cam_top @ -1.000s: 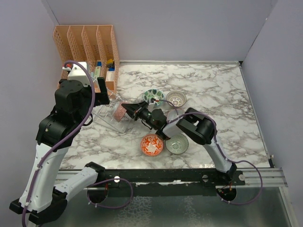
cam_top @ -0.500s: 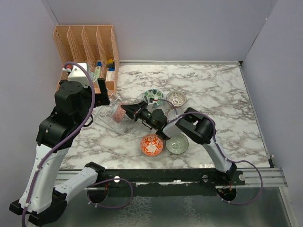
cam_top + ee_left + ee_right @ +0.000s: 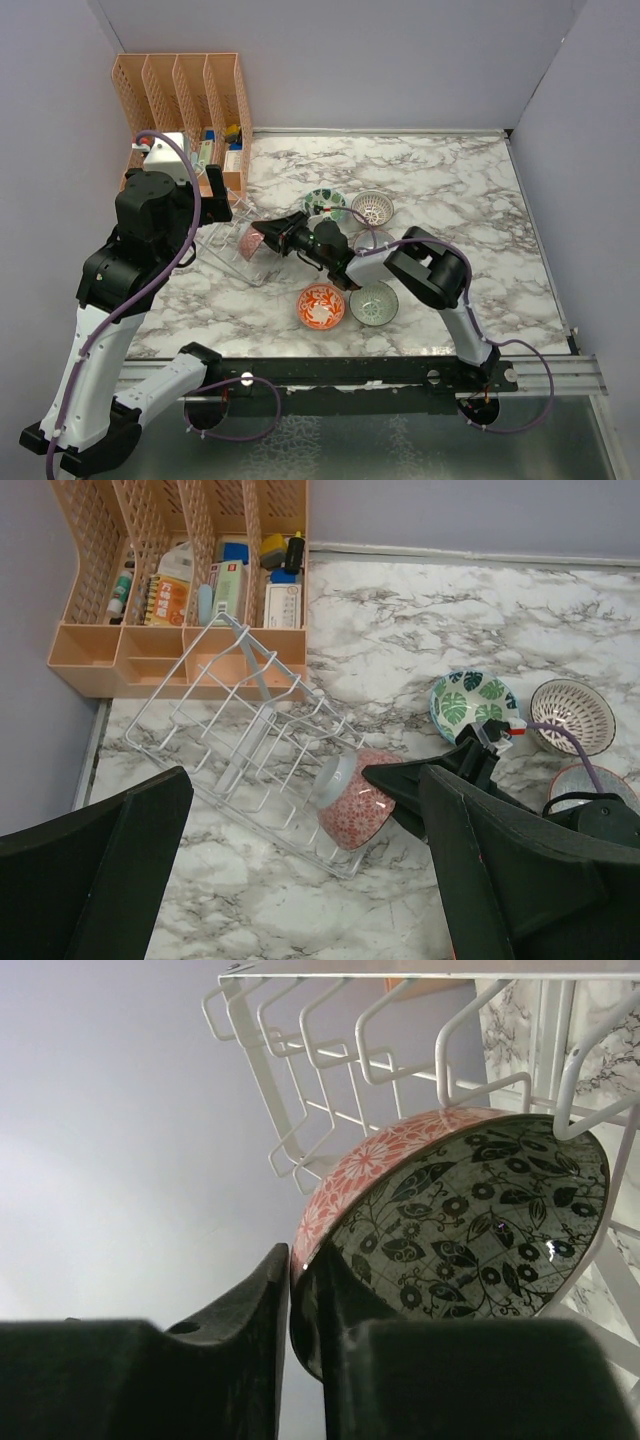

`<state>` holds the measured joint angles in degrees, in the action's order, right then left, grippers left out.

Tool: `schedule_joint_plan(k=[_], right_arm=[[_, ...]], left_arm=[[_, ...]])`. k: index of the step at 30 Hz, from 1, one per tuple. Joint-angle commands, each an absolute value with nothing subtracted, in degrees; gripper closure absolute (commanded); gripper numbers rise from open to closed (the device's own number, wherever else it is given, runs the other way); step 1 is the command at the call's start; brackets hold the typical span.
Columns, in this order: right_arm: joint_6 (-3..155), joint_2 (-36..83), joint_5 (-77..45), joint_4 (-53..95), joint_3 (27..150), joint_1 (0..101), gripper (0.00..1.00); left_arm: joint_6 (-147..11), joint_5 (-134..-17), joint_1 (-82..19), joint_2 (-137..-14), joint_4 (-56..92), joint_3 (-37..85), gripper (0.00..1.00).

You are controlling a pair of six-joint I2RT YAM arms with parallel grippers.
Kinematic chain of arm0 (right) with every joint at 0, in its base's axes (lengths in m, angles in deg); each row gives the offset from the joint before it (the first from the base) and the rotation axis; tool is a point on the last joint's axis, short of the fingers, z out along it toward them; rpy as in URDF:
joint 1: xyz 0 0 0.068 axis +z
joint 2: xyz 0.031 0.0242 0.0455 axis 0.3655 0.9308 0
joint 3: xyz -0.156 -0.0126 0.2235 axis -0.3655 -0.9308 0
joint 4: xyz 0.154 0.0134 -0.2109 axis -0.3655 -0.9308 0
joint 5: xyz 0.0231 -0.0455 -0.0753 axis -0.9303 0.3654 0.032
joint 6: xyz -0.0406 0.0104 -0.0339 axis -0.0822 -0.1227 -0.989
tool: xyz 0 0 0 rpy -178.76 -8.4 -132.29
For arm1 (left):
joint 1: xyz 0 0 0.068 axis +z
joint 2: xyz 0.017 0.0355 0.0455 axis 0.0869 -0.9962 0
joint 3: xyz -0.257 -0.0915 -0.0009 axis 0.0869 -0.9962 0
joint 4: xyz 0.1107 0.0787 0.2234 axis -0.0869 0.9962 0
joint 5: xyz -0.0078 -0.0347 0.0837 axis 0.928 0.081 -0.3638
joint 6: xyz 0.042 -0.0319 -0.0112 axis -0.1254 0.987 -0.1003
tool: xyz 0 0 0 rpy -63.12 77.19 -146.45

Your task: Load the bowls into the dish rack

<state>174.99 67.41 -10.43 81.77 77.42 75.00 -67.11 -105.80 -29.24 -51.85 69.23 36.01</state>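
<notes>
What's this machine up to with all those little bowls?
The right gripper pinches the rim of a pink-patterned bowl, tilted on edge at the dish rack's end wires. The left gripper hovers open above the rack, holding nothing. The orange-red bowl and others sit on the marble table.
</notes>
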Motion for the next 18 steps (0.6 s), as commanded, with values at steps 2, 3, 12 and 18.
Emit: schedule_joint_plan(k=[2,3,12,18], right_arm=[[174.57,64.67,-10.74,75.68,78.91,75.76,0.74],[174.58,64.54,-10.83,75.53,78.65,75.75,0.71],[174.1,63.36,-12.11,74.76,76.8,75.74,0.54],[173.85,60.74,-13.0,70.48,74.55,75.76,0.43]], left_arm=[[-67.2,-104.82,-29.42,-51.53,67.59,35.52,0.01],[-67.15,-104.83,-29.42,-51.48,67.58,35.48,0.01],[-67.03,-104.58,-29.42,-51.94,66.98,34.83,0.01],[-67.08,-104.23,-29.42,-52.27,66.29,34.47,0.01]])
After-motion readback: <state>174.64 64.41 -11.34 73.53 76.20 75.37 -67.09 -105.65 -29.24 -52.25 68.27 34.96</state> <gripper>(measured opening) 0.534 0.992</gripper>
